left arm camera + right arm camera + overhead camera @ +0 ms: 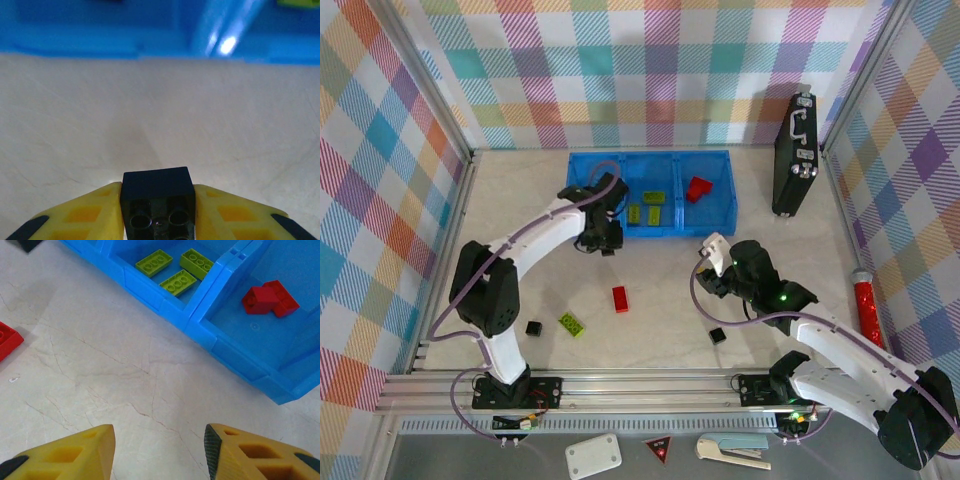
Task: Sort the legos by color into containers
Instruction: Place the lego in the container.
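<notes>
Marble-look tabletop [650, 330], plaid walls. Left gripper [157, 202] clamped on a black cube [157, 190], center frame, just below the blue tray [700, 231]. Right gripper [159, 450] fingers spread, over tabletop right of center.

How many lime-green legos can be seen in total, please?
4. Three green legos lie in the blue tray's middle compartment. The fourth lies loose on the table. The left arm covers part of the tray, so another may be hidden.

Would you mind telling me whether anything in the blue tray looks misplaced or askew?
Nothing is missorted: green legos share the middle compartment, red legos the right compartment. Only the reds look askew, one tipped against the other.
</notes>
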